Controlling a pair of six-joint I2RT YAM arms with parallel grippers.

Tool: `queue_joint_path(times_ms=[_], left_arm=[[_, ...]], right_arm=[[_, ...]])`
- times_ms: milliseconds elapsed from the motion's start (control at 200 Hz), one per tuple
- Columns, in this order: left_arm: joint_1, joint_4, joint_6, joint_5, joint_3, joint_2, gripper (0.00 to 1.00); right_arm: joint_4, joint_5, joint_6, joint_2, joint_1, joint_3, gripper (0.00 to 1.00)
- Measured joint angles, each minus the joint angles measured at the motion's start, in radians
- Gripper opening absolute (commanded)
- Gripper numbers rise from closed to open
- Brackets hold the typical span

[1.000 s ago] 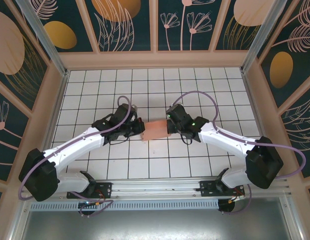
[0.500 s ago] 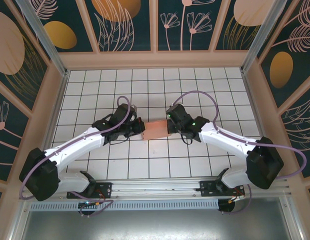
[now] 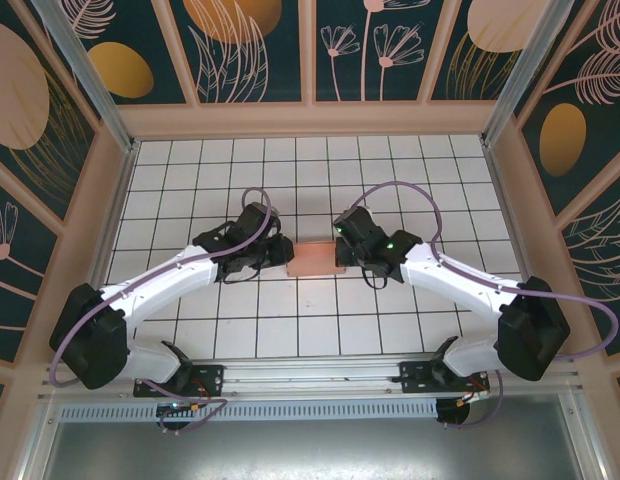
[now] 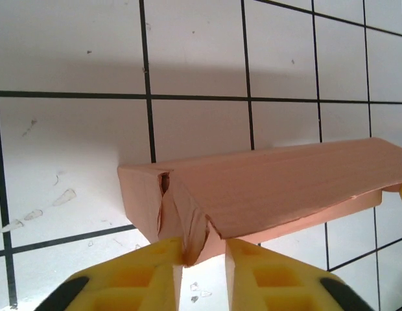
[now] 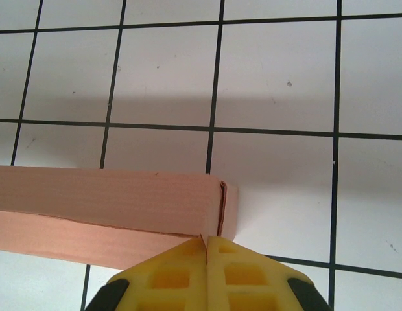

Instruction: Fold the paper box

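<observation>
Box [image 3: 313, 259] looks nearly formed. The end flap [image 4: 181, 220] just ahead of the released left gripper [image 4: 202, 249] is crumpled, not yet tucked. Right gripper [image 5: 207, 241] is clenched at the other end.

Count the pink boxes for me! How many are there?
1. The paper box is over the middle of the tiled table, between the left gripper and the right gripper.

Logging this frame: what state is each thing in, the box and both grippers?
paper box: folded into a long closed shape, held above the tiled table, its left end crumpled and gaping.
left gripper: open a little, the box's crumpled end in the gap.
right gripper: shut, tips against the box's other end.
</observation>
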Motion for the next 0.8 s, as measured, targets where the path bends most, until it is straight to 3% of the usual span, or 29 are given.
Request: queue_joint_path(times_ms=[165, 566, 801], left_arm=[[0.0, -0.062, 0.03, -0.045, 0.048, 0.001, 0.47], [0.0, -0.105, 0.118, -0.07, 0.068, -0.001, 0.5], [-0.001, -0.123, 0.156, -0.119, 0.082, 0.009, 0.45]], right_arm=[[-0.008, 0.0, 0.013, 0.0, 0.0, 0.019, 0.0], [-0.035, -0.013, 0.044, 0.0, -0.004, 0.052, 0.0], [-0.06, -0.054, 0.061, 0.023, -0.037, 0.068, 0.0]])
